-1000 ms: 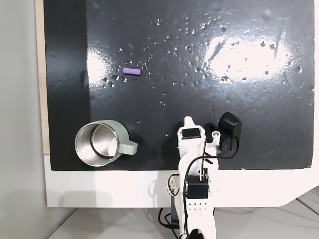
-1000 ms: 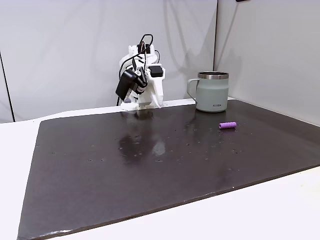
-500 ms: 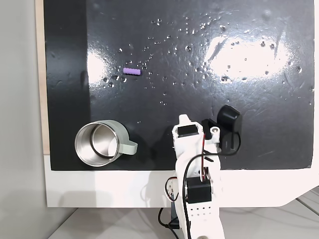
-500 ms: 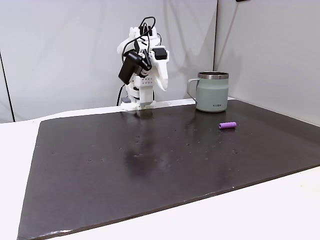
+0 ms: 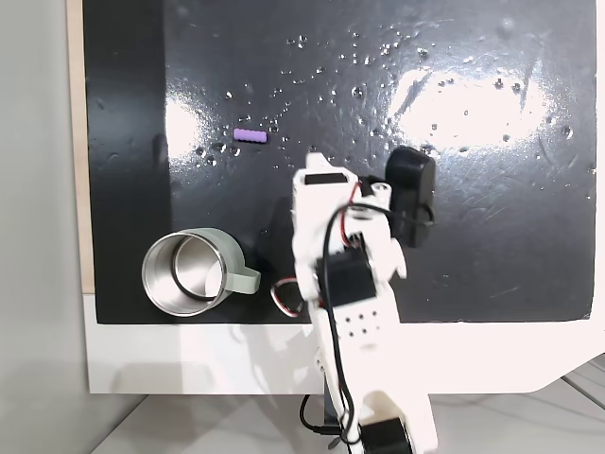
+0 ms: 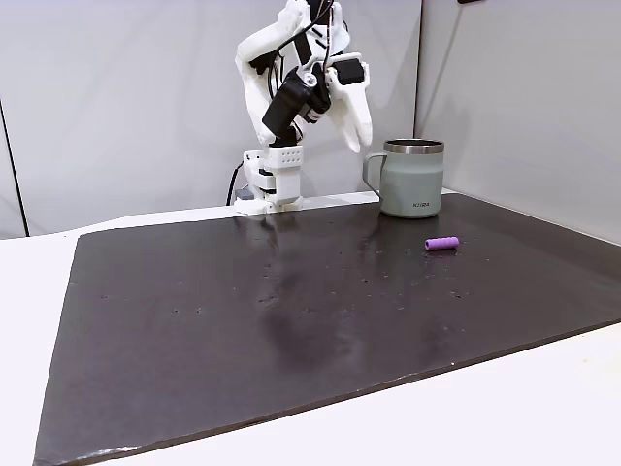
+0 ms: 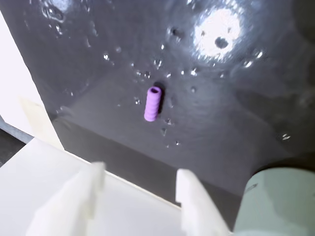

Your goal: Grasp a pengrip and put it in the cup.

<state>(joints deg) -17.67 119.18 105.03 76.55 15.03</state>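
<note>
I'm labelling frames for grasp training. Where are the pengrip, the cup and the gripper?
pengrip (image 7: 153,103): wrist view, middle of its ribbed purple side.
cup (image 5: 154,255): a fixed view, on its steel rim.
gripper (image 7: 139,192): wrist view, midway between the tips of the parted jaws.

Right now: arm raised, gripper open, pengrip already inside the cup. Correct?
Not quite. The pengrip is not inside the cup; it lies on the black mat, apart from the cup, as a fixed view from above shows. The rest holds: the arm is raised, and the wrist view shows the gripper open above the pengrip.
</note>
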